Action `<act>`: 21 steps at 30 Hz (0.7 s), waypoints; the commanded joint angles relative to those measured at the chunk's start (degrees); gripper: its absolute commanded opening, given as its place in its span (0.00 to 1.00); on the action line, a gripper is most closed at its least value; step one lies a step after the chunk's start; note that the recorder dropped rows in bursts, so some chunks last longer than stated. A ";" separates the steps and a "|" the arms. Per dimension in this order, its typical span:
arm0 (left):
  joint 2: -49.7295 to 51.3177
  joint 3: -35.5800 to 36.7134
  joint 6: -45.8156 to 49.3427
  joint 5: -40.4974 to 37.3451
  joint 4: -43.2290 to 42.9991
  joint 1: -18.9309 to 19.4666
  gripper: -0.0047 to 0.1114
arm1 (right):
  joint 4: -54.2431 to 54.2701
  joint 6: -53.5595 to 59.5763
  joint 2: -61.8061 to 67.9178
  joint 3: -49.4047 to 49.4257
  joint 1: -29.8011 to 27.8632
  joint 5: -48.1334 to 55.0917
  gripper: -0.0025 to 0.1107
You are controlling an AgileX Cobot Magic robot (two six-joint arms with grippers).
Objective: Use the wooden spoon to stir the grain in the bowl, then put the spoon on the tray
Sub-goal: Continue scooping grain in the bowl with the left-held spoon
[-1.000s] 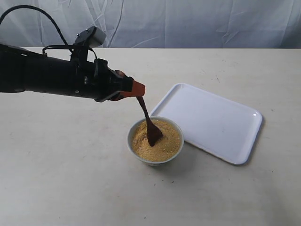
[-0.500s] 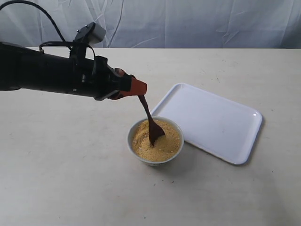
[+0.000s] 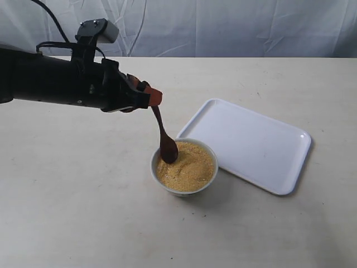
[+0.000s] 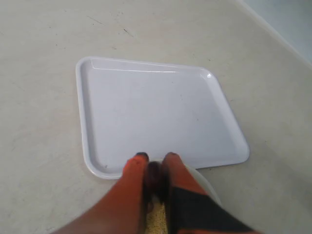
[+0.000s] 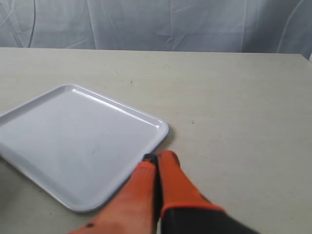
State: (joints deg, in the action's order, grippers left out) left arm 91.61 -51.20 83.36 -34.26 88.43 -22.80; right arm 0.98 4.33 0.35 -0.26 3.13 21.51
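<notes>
Left gripper (image 3: 152, 99) clamps the dark reddish-brown wooden spoon (image 3: 165, 144) by its handle; the blade has swept from mid-mound to the arm-side edge of the golden grain (image 3: 192, 167) in the small white bowl (image 3: 173, 188): stirring looks underway, flat white tray (image 3: 251, 142) beside it waiting
</notes>
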 commanded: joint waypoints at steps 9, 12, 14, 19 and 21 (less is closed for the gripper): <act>4.97 0.16 0.08 -1.31 -0.42 -0.19 0.04 | -0.03 -0.02 -0.35 0.26 -0.01 -0.78 0.02; 5.09 0.16 -0.31 -4.09 1.85 -0.19 0.04 | -0.03 -0.02 -0.35 0.26 -0.01 -0.78 0.02; 5.09 0.16 -0.31 -6.18 3.92 -0.19 0.04 | -0.03 -0.02 -0.35 0.26 -0.01 -0.78 0.02; 4.98 0.16 -0.31 -6.42 5.19 -0.19 0.04 | -0.03 -0.02 -0.35 0.26 -0.01 -0.78 0.02; 4.74 0.16 -0.31 -6.42 5.34 -0.19 0.04 | -0.03 -0.02 -0.35 0.26 -0.01 -0.78 0.02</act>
State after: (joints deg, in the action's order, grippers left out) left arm 96.59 -51.20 83.17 -39.61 92.38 -22.80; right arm 0.98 4.21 0.35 -0.26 3.13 21.51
